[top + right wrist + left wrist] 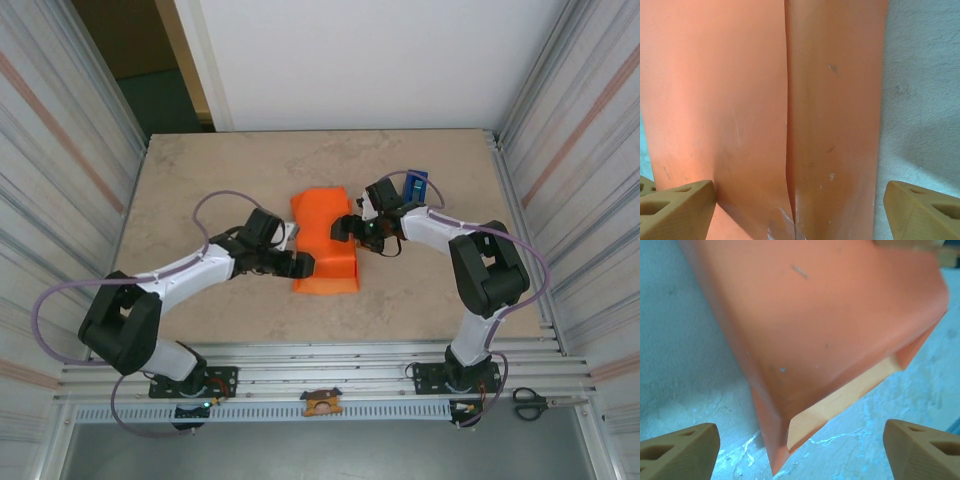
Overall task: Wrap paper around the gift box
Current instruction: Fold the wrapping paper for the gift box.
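Note:
The orange paper point(325, 240) lies folded into a long parcel at the table's middle; the gift box is hidden inside it. In the right wrist view two flaps of the paper point(835, 100) meet along a lengthwise seam, with a shiny strip of tape point(782, 225) at its near end. My right gripper point(352, 228) point(800, 215) hovers open over the parcel's far right side. My left gripper point(298, 263) point(800, 455) is open at the near left end. The paper point(825, 315) ends there in a loose pointed corner between the fingers point(680, 450), showing its paler inside.
A blue tape dispenser point(415, 186) stands behind the right gripper. Scissors point(530, 403) lie on the rail at the near right. A small brown piece point(322, 402) sits on the near rail. Metal walls flank the table point(200, 180).

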Action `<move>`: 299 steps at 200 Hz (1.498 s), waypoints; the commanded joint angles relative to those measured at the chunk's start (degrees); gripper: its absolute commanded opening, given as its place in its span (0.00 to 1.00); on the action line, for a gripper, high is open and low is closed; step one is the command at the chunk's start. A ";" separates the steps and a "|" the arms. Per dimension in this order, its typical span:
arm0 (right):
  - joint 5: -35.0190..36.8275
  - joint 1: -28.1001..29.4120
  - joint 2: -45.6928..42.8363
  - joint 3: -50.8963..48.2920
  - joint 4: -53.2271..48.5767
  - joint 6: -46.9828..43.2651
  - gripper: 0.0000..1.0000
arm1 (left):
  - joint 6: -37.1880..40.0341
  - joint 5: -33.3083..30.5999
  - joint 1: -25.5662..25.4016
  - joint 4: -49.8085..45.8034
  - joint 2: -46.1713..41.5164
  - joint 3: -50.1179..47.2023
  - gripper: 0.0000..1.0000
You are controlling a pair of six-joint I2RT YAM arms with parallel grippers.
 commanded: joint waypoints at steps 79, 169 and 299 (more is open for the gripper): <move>1.32 0.08 1.63 -2.09 -2.31 0.00 0.85 | -2.78 -13.99 -5.26 3.26 7.30 1.35 0.56; 2.37 0.17 0.89 -3.65 -1.95 0.52 0.85 | -10.63 -16.86 -6.87 5.12 10.71 1.34 0.28; 2.79 0.85 1.19 -3.72 -1.57 1.36 0.84 | -9.66 -17.87 -7.82 -1.15 11.88 3.60 0.21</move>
